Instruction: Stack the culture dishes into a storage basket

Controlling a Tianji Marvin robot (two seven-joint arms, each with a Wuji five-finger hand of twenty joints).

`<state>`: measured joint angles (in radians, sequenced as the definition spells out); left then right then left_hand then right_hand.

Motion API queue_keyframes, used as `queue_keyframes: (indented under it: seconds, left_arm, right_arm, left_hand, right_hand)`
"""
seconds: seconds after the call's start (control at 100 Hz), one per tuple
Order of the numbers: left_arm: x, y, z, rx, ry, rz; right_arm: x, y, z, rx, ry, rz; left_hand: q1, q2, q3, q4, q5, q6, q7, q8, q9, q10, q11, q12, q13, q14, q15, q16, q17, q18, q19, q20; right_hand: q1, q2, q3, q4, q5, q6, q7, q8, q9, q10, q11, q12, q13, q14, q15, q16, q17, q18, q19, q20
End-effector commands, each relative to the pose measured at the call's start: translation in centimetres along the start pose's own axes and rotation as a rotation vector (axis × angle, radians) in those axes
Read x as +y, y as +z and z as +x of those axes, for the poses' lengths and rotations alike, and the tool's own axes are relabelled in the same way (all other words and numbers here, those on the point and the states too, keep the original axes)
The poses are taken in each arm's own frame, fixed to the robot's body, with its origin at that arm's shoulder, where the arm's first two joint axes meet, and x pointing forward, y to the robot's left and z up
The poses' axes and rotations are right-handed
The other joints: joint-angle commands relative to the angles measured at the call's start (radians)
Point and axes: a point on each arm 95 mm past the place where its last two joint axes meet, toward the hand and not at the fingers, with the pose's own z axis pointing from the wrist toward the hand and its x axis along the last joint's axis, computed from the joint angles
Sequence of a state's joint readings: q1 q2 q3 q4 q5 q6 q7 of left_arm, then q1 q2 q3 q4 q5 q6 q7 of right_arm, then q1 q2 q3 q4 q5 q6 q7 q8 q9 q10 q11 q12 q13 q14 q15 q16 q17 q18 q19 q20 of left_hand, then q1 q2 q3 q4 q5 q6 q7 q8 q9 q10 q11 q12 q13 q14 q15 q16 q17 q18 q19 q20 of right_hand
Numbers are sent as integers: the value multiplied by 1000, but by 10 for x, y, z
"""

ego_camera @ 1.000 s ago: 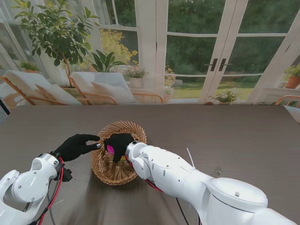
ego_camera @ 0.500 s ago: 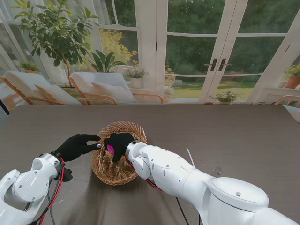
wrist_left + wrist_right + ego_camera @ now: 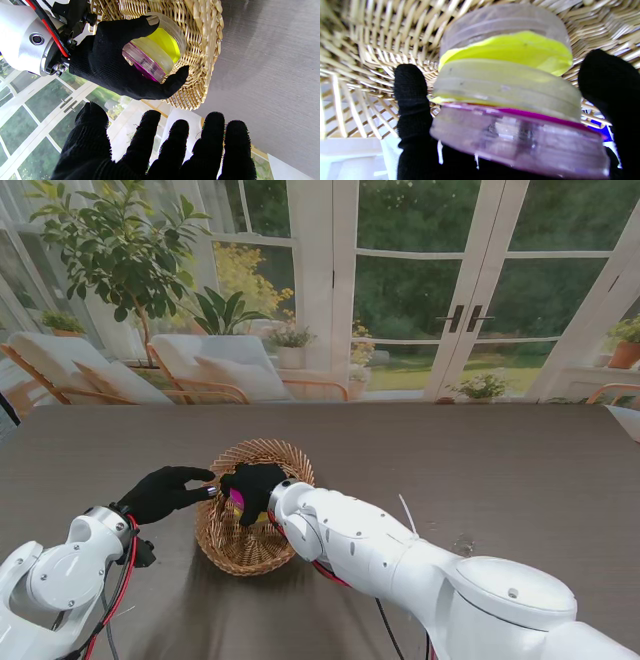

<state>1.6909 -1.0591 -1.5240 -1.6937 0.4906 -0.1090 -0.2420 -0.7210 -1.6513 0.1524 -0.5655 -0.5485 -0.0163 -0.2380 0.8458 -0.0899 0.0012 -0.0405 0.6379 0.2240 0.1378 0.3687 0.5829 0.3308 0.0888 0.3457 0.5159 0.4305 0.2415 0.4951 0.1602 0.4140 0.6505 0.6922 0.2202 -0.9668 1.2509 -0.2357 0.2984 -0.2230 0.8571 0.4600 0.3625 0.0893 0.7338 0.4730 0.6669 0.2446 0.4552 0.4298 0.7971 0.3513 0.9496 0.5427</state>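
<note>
Stacking looks almost finished: black-gloved right hand (image 3: 252, 483) grips the magenta clear-plastic culture dish (image 3: 143, 62), already stacked with a yellow-filled dish (image 3: 167, 43), inside the round woven wicker basket (image 3: 285, 462); release remains. Black-gloved left hand (image 3: 163, 491) hovers spread and empty just left of the basket. Grey-brown tabletop (image 3: 480, 470), glazed garden doors (image 3: 460, 290) at the far side.

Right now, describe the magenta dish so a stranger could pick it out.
Find the wicker basket on the dark table. Inside it, the right hand holds stacked clear dishes. The magenta dish is nearest its palm; its neighbour is yellow.
</note>
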Motion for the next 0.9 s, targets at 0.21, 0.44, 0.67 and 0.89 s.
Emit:
queue_keyframes:
  seconds: [0.21,0.44,0.67,0.89]
  left_arm:
    - [3,0,1,2,-7,-21]
    - [3,1,1,1,-9,-23]
    - [3,1,1,0,-10,-25]
    - [3,1,1,-1,-10,-26]
  right_arm:
    - [0,0,1,6,-14,15]
    - [0,0,1,6,-17,21]
    - [1,1,1,8,-11,11]
    - [3,-1,2,23,-21,1]
  left_hand:
    - [35,35,-16,30,12,4,6,3,2,11,-7,-13,-11,25,-14,-3,-9,15,19,13]
    - [34,36,-16,30,12,5,6,3,2,10,-7,-13,-11,24,-14,-3,-10,14,19,13]
    - [35,36,-16,30,11,7,6,3,2,11,-7,-13,-10,26,-14,-2,-10,15,19,13]
    - [36,36,-16,30,11,6,5,3,3,12,-7,-13,-10,26,-14,-2,-10,16,18,13]
  right_hand:
    - [-64,19,-45,26,-89,9,-29,-33,-99,26,-15,-30,-70,11,-57,-48,-441,37,-62,-38]
    - [-83,30,-52,22,-110,14,-43,-35,-122,29,-26,-50,-97,21,-108,-79,-461,54,-107,-60]
    - [-111,22,-45,15,-120,13,-50,-36,-135,30,-31,-62,-108,35,-144,-100,-470,59,-124,-65]
    - [-148,25,-41,4,-148,23,-63,-40,-150,35,-48,-82,-123,59,-197,-129,-490,89,-167,-77]
